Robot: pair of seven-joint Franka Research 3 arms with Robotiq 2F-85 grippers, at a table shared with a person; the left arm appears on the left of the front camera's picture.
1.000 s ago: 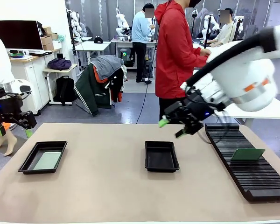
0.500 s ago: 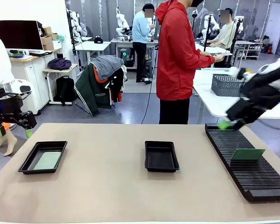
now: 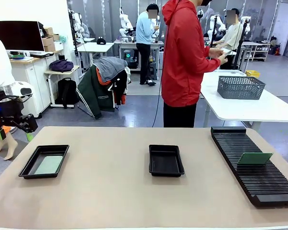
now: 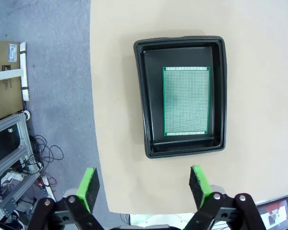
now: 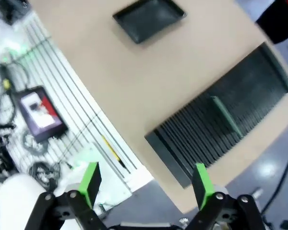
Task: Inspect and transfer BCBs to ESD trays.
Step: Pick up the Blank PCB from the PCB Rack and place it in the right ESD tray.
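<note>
L gripper [image 4: 143, 184]: jaws apart, empty, off the table's left edge, looking down on left ESD tray [image 4: 140, 96]. Flat BCB [image 4: 186, 100] lies inside it. R gripper [image 5: 146, 182]: jaws apart, empty, high off the table's right edge. Rack BCB [image 3: 254, 158] stands tilted in a slot of the rack [image 3: 259, 187], right. Centre ESD tray [image 3: 166, 147] is empty. Likely step: R arm fetches the rack BCB. Approach from above, pads on board edges, lift straight out, lay flat in centre tray.
</note>
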